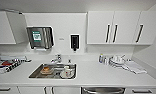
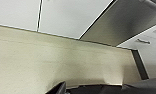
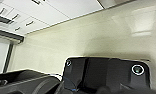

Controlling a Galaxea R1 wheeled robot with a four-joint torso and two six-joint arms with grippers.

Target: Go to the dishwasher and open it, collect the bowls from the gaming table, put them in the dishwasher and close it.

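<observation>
Faces a white kitchen desk (image 1: pixel 99 75) square on, close enough that the dishwasher (image 1: pixel 103 90) sits right at the lower edge of the head view: a stainless-steel front with a horizontal bar handle, tucked under the desk just right of the sink (image 1: pixel 54 71). Judged from that framing, parked here to bring the handle within reach; door apparently not yet pulled down, though little of it shows.

Sink holds a few dishes, among them a white cup (image 1: pixel 67 71) and something orange-brown; no green bowls to be seen, no gaming table either. Tap (image 1: pixel 57 59) stands behind the sink. On the wall above, a steel paper-towel dispenser (image 1: pixel 40 37) and a small dark soap dispenser (image 1: pixel 74 42), hung within arm's reach of the basin. White dishes (image 1: pixel 117 60) stacked on the desk's right side beside a folded cloth (image 1: pixel 135 67). Wall cabinets (image 1: pixel 114 27) with dark bar handles above.

Greenish label on the towel dispenser; writing too blurred to read. No brand legible anywhere.

Wrist views look down at pale floor (image 2: pixel 56 60) and white cabinet fronts (image 3: pixel 44 12). Cannot tell how far either pincer is open, nor whether anything is held.
</observation>
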